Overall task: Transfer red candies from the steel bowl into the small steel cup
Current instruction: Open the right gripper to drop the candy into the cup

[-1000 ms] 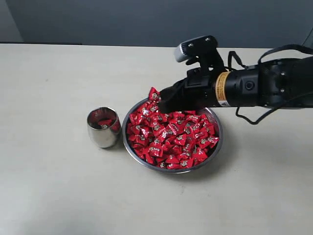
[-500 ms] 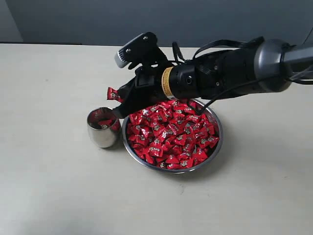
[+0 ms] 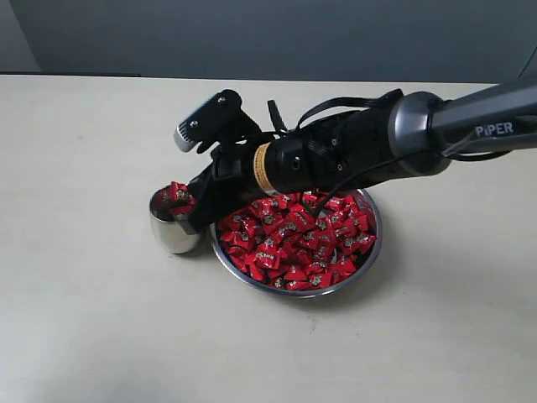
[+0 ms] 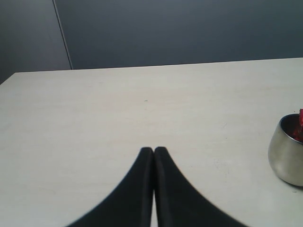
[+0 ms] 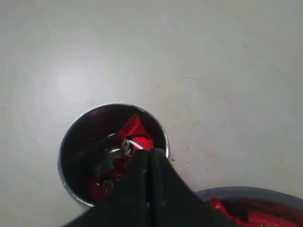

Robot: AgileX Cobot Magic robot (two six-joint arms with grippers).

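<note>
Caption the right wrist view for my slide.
Right gripper holds a candy over the cup, with more candies inside; the bowl rim shows nearby.

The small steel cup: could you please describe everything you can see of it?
The small steel cup is a rounded, handleless tumbler of polished, mirror-like steel, standing upright on the pale table, close beside the steel bowl; whether they touch I cannot tell. Inside lie red candies. The right gripper hangs over its mouth, jaws shut on another red candy.
</note>
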